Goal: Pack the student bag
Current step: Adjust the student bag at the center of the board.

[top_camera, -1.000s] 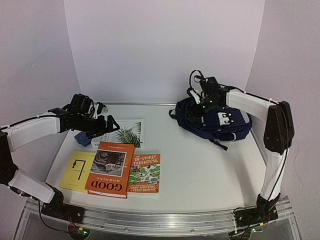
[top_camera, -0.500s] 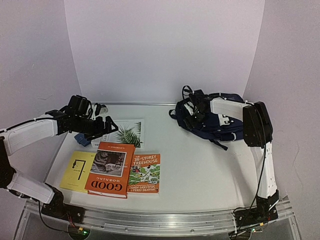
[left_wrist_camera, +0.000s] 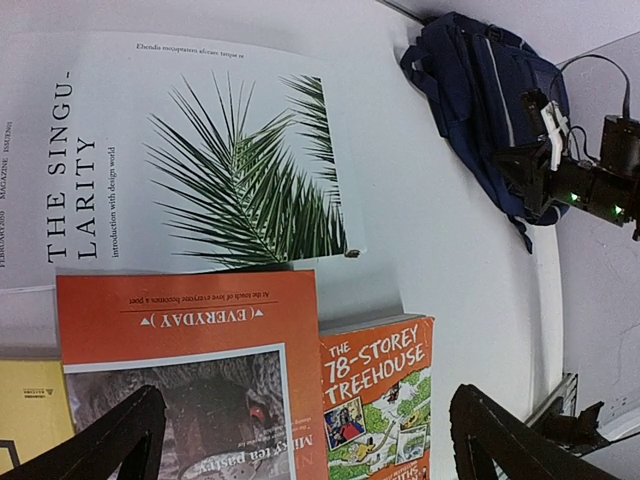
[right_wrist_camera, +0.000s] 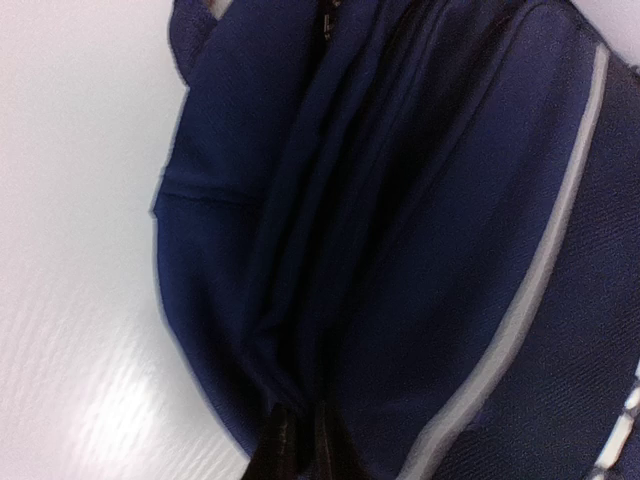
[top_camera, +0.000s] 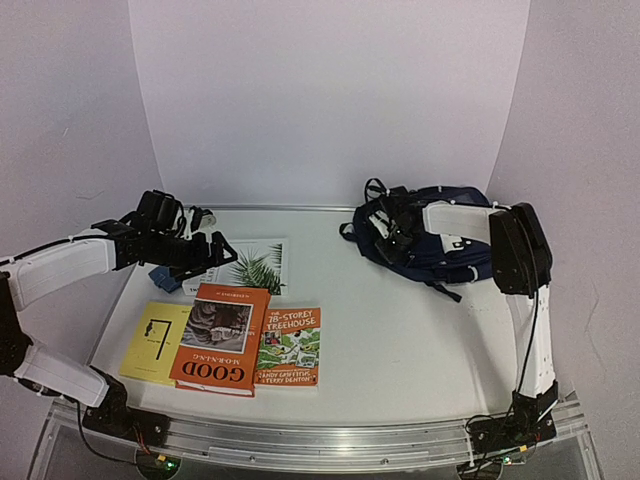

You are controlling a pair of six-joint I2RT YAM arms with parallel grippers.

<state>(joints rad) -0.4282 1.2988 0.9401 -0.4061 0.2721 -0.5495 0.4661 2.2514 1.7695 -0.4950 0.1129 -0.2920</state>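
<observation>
- While my right gripper (top_camera: 386,232) is shut tight at the edge of the student bag (top_camera: 440,258), its fingertips (right_wrist_camera: 285,448) seem pinched on a fold of navy fabric beside a seam. I judge this a hold for pulling the opening apart, since nothing goes in until the bag gapes.
- The bag lies slumped directly under and beyond that gripper, with a pale zip line running away past the fingertips. I cannot tell whether the zip is undone.
- My left gripper (left_wrist_camera: 300,445) is spread as wide as it goes and grips nothing. It hovers over the reading matter, ready to pick.
- Beneath it lies The Singularity magazine (left_wrist_camera: 200,150). Nearer my base are the orange Good Morning book (top_camera: 222,337), The 78-Storey Treehouse (top_camera: 290,347) touching its side, and a yellow book (top_camera: 152,342) partly tucked under it.
- A small blue object (top_camera: 163,277) sits below my left wrist. I cannot make out what it is.
- A stretch of table (top_camera: 400,340) separates the books from the bag.
- My right forearm lies across the bag's top and may crowd the mouth.
</observation>
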